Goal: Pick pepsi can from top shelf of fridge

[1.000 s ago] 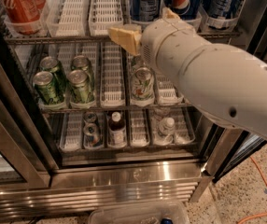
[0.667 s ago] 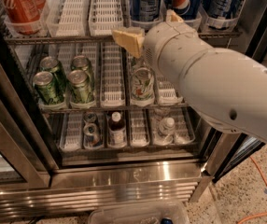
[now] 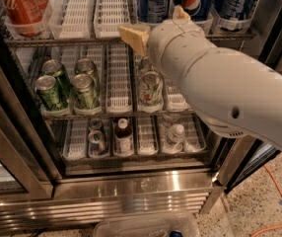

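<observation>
Pepsi can [image 3: 153, 1] is seen stood up on top shelf [image 3: 57, 41].
Long side up-down; pincer [image 3: 157, 23] is held spread just in front.

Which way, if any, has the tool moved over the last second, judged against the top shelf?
Hardly any: the tool, at the front rail of the top shelf, has stayed nearly still.
</observation>
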